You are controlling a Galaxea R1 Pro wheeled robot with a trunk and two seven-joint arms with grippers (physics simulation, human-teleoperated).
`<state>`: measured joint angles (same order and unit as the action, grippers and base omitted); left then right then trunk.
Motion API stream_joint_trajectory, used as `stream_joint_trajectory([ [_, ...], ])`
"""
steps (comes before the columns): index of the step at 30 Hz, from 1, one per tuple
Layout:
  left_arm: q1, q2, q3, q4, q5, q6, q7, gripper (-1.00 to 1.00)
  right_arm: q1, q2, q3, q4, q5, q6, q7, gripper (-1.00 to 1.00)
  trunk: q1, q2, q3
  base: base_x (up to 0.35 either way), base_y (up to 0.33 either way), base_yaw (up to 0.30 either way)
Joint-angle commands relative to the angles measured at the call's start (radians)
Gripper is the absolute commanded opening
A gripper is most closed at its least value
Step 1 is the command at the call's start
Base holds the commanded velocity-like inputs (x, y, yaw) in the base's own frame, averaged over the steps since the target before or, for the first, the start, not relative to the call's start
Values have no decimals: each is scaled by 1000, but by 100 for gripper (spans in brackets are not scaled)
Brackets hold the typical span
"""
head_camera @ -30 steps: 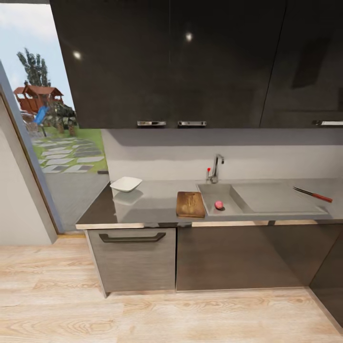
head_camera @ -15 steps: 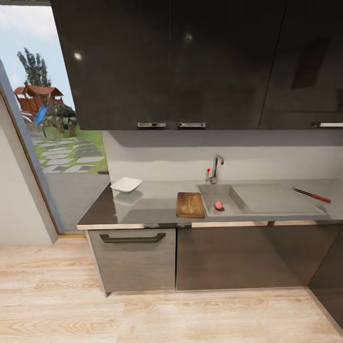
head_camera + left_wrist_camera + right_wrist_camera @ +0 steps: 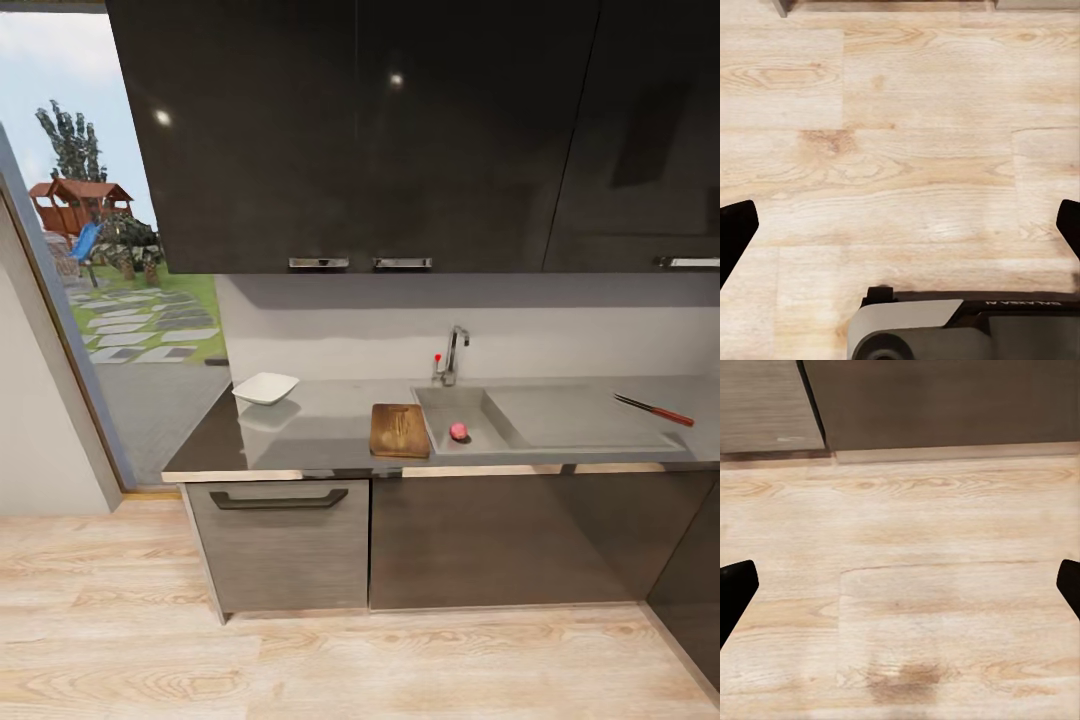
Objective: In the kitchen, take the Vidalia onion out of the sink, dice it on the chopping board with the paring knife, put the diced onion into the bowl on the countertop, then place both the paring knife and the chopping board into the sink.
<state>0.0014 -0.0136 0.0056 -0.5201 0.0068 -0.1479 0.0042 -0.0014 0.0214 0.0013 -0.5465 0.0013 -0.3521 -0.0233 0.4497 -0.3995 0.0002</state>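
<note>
Ahead, the grey countertop [image 3: 310,430] carries the steel sink [image 3: 480,402], and the small pinkish Vidalia onion [image 3: 459,431] lies in its basin. Just left of the basin rests the brown chopping board [image 3: 400,429]. Further left, near the counter's end, is the white bowl [image 3: 266,387]. The red-handled paring knife [image 3: 656,409] lies at the far right, beside the drainboard. My left gripper [image 3: 900,236] is open, its dark fingertips [image 3: 735,232] wide apart above wooden floor. Wide open too, my right gripper [image 3: 900,592] points at floor in front of the cabinet bases.
Dark wall cabinets [image 3: 380,130] hang over the counter, and a curved faucet [image 3: 453,352] stands behind the basin. A drawer with a dark handle [image 3: 278,498] sits under the bowl's end. A glass door [image 3: 90,300] to a garden is on the left. Wooden floor [image 3: 350,660] lies between me and the counter.
The whole head view has shifted very slightly, so the camera moved a little. The things on the counter have not moved.
</note>
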Motion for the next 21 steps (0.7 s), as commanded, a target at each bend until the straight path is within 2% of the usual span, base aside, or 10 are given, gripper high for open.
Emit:
stream_joint_trajectory([
  [1, 0, 0, 1, 0, 1, -2, 0, 100, 0, 0, 0, 1, 0, -3, -2, 100, 0, -1, 0, 0, 0, 0],
  [21, 0, 1, -2, 0, -1, -4, -1, 100, 0, 0, 0, 1, 0, -3, -3, 100, 0, -1, 0, 0, 0, 0],
])
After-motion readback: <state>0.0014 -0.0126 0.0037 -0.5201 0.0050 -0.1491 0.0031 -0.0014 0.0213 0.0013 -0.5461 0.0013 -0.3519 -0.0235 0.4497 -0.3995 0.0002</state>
